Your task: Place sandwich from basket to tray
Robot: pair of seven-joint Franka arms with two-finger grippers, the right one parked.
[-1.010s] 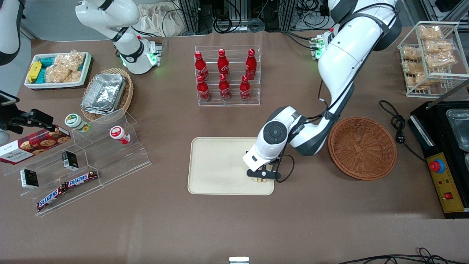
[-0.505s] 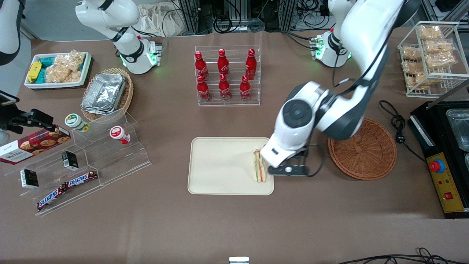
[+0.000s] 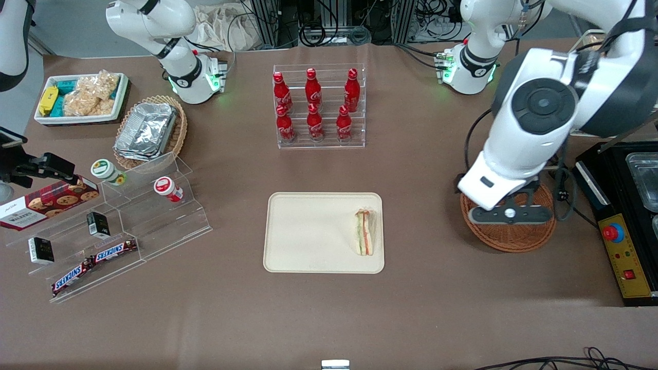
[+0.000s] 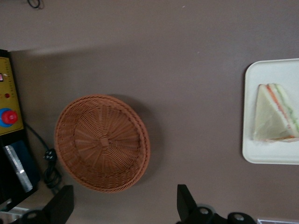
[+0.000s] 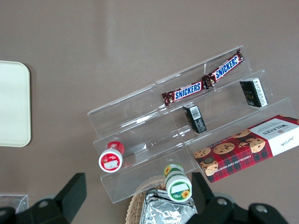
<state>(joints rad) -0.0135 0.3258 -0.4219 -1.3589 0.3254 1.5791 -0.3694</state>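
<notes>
tray: flat on the table, toward the middle | basket: nothing in it, sits toward the working arm's end, well apart from the tray | gripper: up over the basket, fingers spread wide, holding zip | sandwich: lying on the tray, right by the edge closest to the basket

The sandwich lies on the tray, at the tray end nearest the basket. The basket stands apart from the tray, toward the working arm's end of the table. The gripper hangs above the basket, fingers spread.
</notes>
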